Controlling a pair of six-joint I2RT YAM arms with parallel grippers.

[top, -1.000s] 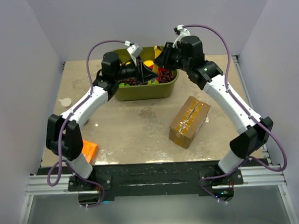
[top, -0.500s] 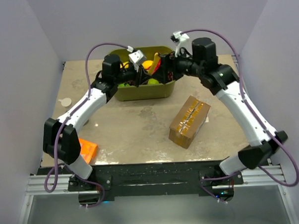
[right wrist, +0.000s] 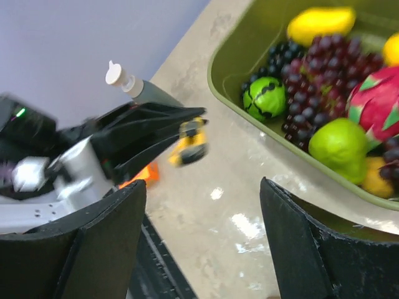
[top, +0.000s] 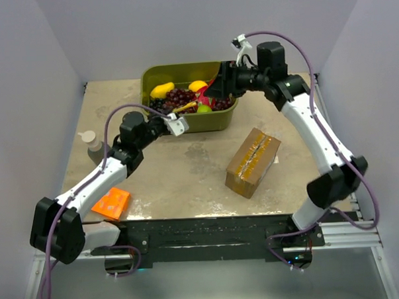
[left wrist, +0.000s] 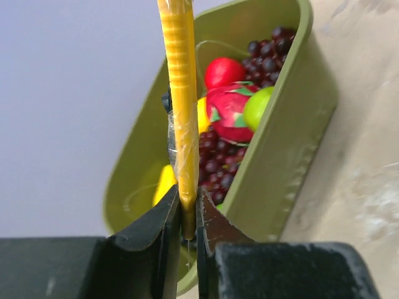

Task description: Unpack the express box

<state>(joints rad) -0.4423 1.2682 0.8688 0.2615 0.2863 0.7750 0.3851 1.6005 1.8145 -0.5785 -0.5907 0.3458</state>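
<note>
Left hand point(left wrist: 185, 215), tool point(left wrist: 177, 93) nearer; express box point(top: 253, 162) diagonal

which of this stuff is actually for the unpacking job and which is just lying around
For the job: express box; thin yellow item, likely a cutter, clamped in the left tool; open right tool.
Lying about: green fruit bin; flat orange box; white-capped bottle.

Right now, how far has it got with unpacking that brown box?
Nothing is unpacked yet: the express box sits taped shut, apart from both arms. In hand: the left fingers pinch a thin yellow tool, perhaps a cutter. The right fingers hang open by the green fruit bin. Cutting the tape, opening and emptying are left.
</note>
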